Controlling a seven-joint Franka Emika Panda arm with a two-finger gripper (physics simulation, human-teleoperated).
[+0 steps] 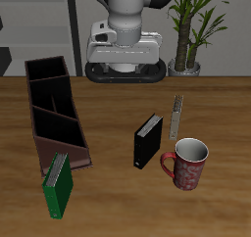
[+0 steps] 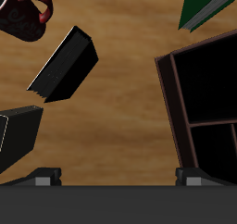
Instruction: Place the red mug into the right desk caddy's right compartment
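Note:
The red mug (image 1: 187, 164) stands upright near the table's front edge, handle toward the black book; its edge shows in the wrist view (image 2: 26, 13). The right desk caddy (image 1: 82, 143) lies lengthwise on the far side of the black book from the mug. Its squarish end section (image 1: 46, 71) with the straight divider is at the back. One end of the caddy shows in the wrist view (image 2: 168, 98). My gripper (image 1: 124, 65) hangs high over the table's back, far from the mug. In the wrist view (image 2: 118, 180) its fingertips (image 2: 44, 178) stand wide apart, open and empty.
A small black book (image 1: 146, 141) (image 2: 65, 66) stands between mug and caddy. A green book (image 1: 58, 185) (image 2: 209, 6) leans at the caddy's front end. A thin grey slab (image 1: 176, 117) stands behind the mug. A potted plant (image 1: 186, 40) stands at the back.

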